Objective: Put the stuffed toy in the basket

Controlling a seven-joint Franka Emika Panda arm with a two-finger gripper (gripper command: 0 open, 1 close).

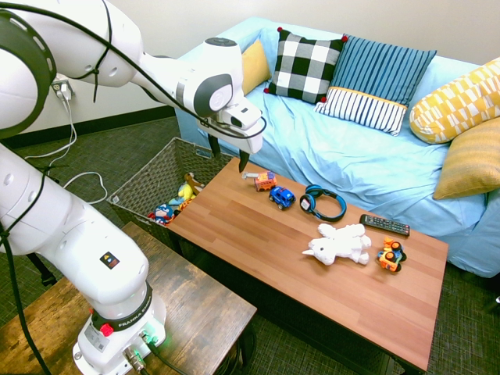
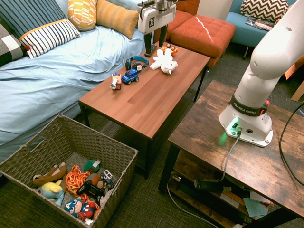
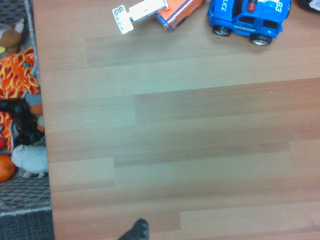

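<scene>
The stuffed toy, a small white plush animal, lies on the wooden coffee table toward the sofa-side end, beside a remote and an orange toy car. The woven basket stands on the floor at the table's other end and holds several colourful toys. My gripper hangs open and empty well above the table's basket end, apart from the plush. The wrist view shows bare table with the basket's contents at one side.
On the table are a blue police car, an orange truck, blue headphones, a remote and an orange toy car. A blue sofa with cushions runs behind the table.
</scene>
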